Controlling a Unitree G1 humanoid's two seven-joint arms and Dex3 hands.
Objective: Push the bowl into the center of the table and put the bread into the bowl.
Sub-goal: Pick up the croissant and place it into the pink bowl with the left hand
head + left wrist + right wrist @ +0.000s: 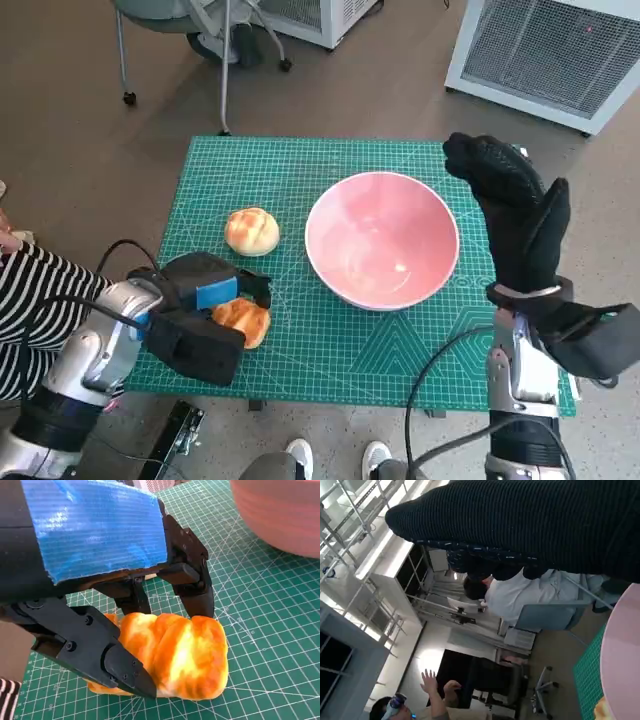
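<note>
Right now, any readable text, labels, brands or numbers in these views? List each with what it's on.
None readable.
Green cutting mat: only grid lines and printed angle guides show; any ruler numbers along its edges are too small to read.
Blue tape on the left hand: blank.
Pink bowl, both pieces of bread, right hand: no markings.
Background of the right wrist view: too blurred to tell.

The bowl (382, 240) sits on the bench (300, 165) a little right of the middle, and one bread roll (252, 231) lies just to its left, apart from it. Nearer the front left corner a second piece of bread (243, 319) lies on the bench between the fingers (125, 667) of the left robot hand (195, 310). The right robot hand (515, 215) stands at the bowl's right side, close by its rim.
</note>
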